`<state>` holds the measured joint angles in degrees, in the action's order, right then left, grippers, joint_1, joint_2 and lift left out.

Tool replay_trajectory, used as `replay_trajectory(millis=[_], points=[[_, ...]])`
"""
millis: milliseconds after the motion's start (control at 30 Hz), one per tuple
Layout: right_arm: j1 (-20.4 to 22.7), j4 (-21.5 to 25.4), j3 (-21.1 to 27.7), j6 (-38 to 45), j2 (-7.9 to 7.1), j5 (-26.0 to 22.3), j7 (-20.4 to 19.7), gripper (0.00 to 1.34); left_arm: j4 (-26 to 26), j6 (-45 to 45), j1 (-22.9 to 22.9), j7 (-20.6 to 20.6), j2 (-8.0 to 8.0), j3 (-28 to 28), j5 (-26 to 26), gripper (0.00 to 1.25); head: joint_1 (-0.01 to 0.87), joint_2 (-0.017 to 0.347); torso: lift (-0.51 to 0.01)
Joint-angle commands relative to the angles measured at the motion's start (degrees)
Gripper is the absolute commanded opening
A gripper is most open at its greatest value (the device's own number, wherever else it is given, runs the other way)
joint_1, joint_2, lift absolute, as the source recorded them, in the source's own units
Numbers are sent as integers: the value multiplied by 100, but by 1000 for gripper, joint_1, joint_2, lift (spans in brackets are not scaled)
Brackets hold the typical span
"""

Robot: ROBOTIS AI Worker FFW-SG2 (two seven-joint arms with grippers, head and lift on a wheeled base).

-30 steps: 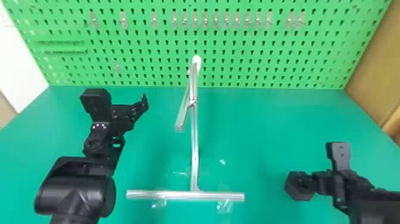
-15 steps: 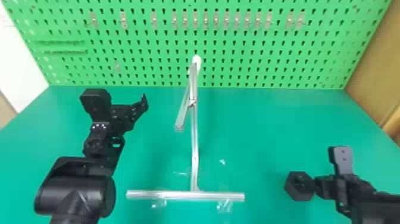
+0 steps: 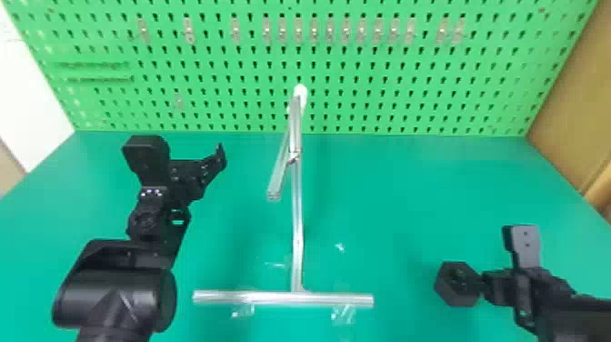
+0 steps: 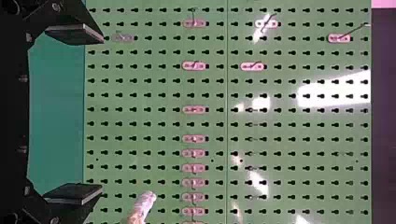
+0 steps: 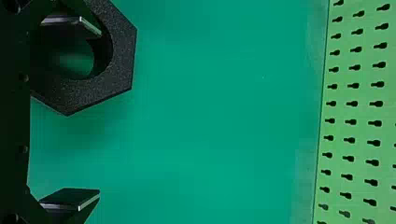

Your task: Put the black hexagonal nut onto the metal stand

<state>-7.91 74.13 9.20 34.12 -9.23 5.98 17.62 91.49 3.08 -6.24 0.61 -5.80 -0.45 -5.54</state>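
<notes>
The black hexagonal nut [image 3: 457, 284] is at the right in the head view, beside my right gripper [image 3: 488, 284]. In the right wrist view the right gripper [image 5: 84, 114] stands open, with one finger over the hole of the nut [image 5: 121, 60] and the other well apart from it. The metal stand [image 3: 297, 254] rises in the middle, its slanted arm topped by a white tip. My left gripper [image 3: 200, 170] is parked left of the stand; in the left wrist view that gripper [image 4: 74, 114] is wide open with nothing between its fingers.
A green pegboard [image 3: 386, 91] with a row of small hooks stands behind the green table [image 3: 409, 182]. The stand's crossbar foot [image 3: 336, 299] lies between the arms, with clear tape near it. A brown panel [image 3: 577, 127] borders the right side.
Over the past second the right gripper has shifted slightly to the right and toward the near edge, then a little back. The left arm and stand have kept still.
</notes>
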Motion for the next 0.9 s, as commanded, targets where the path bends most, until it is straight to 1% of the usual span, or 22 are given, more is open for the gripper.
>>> replay_trajectory(millis=[0, 233, 367, 467, 733, 867], points=[[0, -48, 3, -11, 9, 17, 23, 1233, 0, 0, 0, 0, 0, -8, 0, 1092, 693, 81, -1], [9, -65, 3, -20, 9, 26, 40, 1220, 0, -9, 9, 0, 0, 1, 0, 1092, 693, 81, -1], [9, -65, 3, -20, 18, 35, 40, 1166, 0, -9, 9, 0, 0, 1, 0, 1092, 693, 81, -1], [9, -65, 3, -11, 18, 44, 49, 1075, 0, -18, 9, 0, 0, 1, 0, 1092, 693, 81, -1], [0, -65, -5, -2, 26, 79, 75, 747, 0, -27, 9, 0, 0, 1, 0, 1092, 693, 81, -1], [-9, -65, -14, 33, 18, 96, 110, 715, 0, -27, 9, 0, 0, 1, 0, 1092, 693, 81, -1]])
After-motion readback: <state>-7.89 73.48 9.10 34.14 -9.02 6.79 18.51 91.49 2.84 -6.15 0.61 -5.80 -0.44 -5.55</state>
